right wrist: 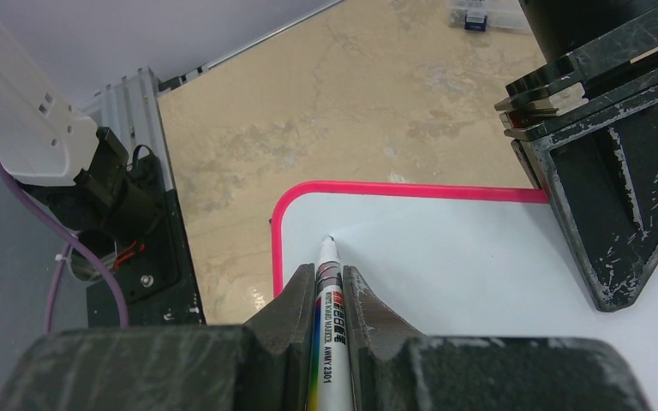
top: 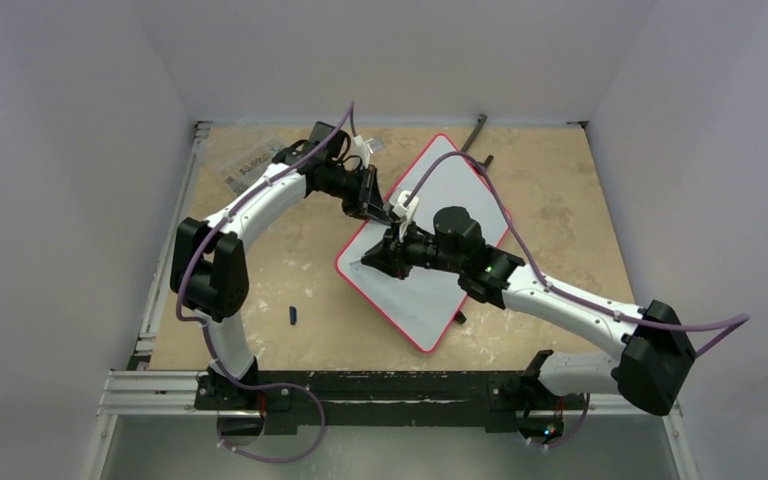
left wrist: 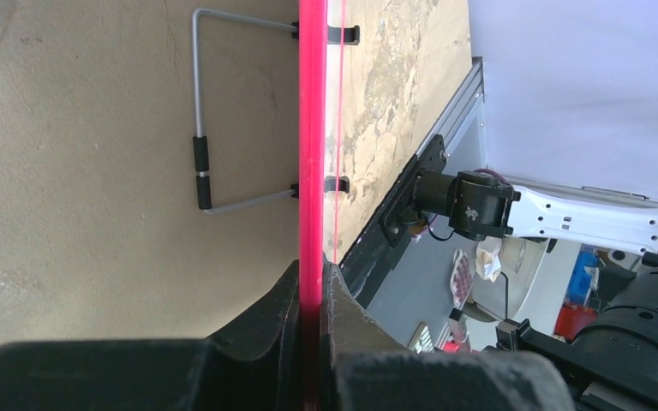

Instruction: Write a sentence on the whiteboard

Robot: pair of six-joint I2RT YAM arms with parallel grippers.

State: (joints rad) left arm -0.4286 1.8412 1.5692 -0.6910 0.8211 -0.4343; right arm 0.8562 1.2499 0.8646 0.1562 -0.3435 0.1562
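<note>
Currently, the whiteboard (top: 450, 175) is being held aslant on the table (top: 580, 200). Its red rim is being pinched at the far-left edge by the left gripper (left wrist: 312, 278), whose fingers are being pressed tight on it. A marker (right wrist: 326, 253) is being clamped in the closed right gripper (right wrist: 326, 274), with its tip being aimed at the board's leftmost corner; whether it is touching cannot be told. No sentence is being shown on the board yet.

Trouble is probably being risked in two ways. With only one edge being gripped, the board could be swung or slid by writing pressure, and strokes smeared. With the start being made so close to the rim, a line could be run off the board or into the left fingers.

On the barrel, "WHITE BOARD MARKER" is being displayed; the code beside it is too small to be trusted.
</note>
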